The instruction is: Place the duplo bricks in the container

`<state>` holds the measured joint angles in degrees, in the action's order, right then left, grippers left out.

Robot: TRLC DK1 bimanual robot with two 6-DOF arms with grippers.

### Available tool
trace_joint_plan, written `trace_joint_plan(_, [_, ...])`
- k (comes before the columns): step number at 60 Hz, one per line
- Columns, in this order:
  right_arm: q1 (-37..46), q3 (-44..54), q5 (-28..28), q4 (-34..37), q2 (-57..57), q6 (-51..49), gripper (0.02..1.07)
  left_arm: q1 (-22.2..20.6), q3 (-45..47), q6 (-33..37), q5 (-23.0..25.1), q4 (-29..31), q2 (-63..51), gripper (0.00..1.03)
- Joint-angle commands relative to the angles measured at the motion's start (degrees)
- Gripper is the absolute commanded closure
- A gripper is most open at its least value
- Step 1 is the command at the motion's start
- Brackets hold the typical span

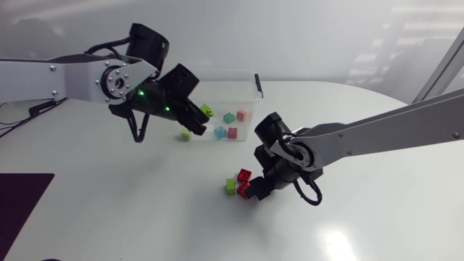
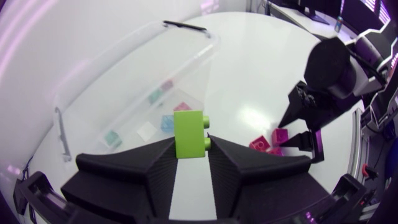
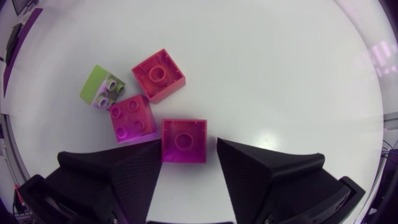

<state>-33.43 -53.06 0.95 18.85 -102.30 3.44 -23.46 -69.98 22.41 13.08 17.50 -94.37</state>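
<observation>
**Two robot arms sorting duplo bricks: one carries a brick, one lines up on the next**

A lime green brick [image 2: 189,134] is pinched between the two fingers of the left gripper [image 1: 199,114]. It is held in the air at the near wall of the clear container [image 1: 255,81], probably so it can be dropped through the opening. At least five bricks lie inside the container: two teal bricks [image 1: 229,117], a salmon brick [image 1: 243,114], a blue brick [image 1: 220,132] and a dark pink brick [image 1: 233,133]. A small green brick [image 1: 185,135] sits by the near corner. Through the clear wall I can tell that it is inside too.

Well apart from the container, the right gripper [image 3: 186,149] hangs low over four loose bricks on the white table [image 1: 362,217]. Its fingers are spread, and a red brick [image 3: 184,140] lies flat between them. A strip of table shows beside one finger, so the brick is not gripped; this looks like lining up to close. Just ahead lie a magenta brick [image 3: 132,117], a second red brick [image 3: 158,74] and a green brick with pale studs [image 3: 101,88], which is tipped on its side.

From above, the right gripper hides part of this cluster.
</observation>
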Motion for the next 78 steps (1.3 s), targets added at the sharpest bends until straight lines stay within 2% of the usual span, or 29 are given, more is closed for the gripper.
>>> trace_joint_plan(1, [0.12, -0.56, 0.46, -1.01, -1.06, 1.13, 0.78, 2.28, -1.48, -2.73, 0.28, -2.20, 0.32, 0.79])
trace_joint_plan(8, [0.73, 1.20, 0.37, -1.54, 2.55, 0.78, 0.84, 3.51, -2.97, -6.77, -0.69, -8.09, -1.17, 0.79])
trace_joint_plan(13, [1.17, 1.82, 0.37, -0.83, 6.06, 0.42, 0.84, 4.04, -4.82, -8.97, -2.10, -11.52, -3.37, 0.78])
trace_joint_plan(26, [2.14, 0.59, 0.46, 4.26, 15.38, -0.72, 0.84, 4.83, -13.17, -12.22, -4.20, -13.54, -11.28, 0.78])
trace_joint_plan(32, [2.93, -1.79, 0.46, 6.02, 17.31, -0.89, 0.84, 5.80, -18.44, -13.80, -5.43, -13.37, -15.94, 0.74])
trace_joint_plan(38, [3.90, -4.77, 0.37, 6.90, 17.66, -1.42, 0.84, 6.94, -23.45, -14.50, -5.96, -11.61, -20.59, 0.49])
trace_joint_plan(40, [4.07, -5.83, 0.37, 6.99, 17.57, -1.42, 0.84, 7.12, -23.89, -14.33, -6.05, -11.87, -21.21, 0.34])
trace_joint_plan(42, [4.25, -6.88, 0.37, 6.99, 17.49, -1.51, 0.84, 7.12, -23.98, -14.15, -6.49, -12.31, -21.47, 0.24])
trace_joint_plan(52, [5.22, -13.48, 0.10, 7.60, 15.38, -1.68, 0.84, 7.12, -22.49, -13.71, -6.84, -12.40, -19.28, 0.06])
trace_joint_plan(63, [5.74, -21.21, -0.16, 8.04, 10.98, -1.51, 0.84, 6.68, -17.48, -13.19, -6.93, -12.22, -11.80, 0.06])
trace_joint_plan(71, [6.10, -26.83, -0.07, 7.52, 6.76, -1.16, 0.84, 4.39, -9.65, -10.46, -6.93, -10.29, -3.10, 0.06])
trace_joint_plan(78, [6.62, -31.93, -0.07, 7.69, 2.55, -0.98, 0.83, 2.98, -3.59, -7.91, -5.08, -7.92, 2.35, 0.07])
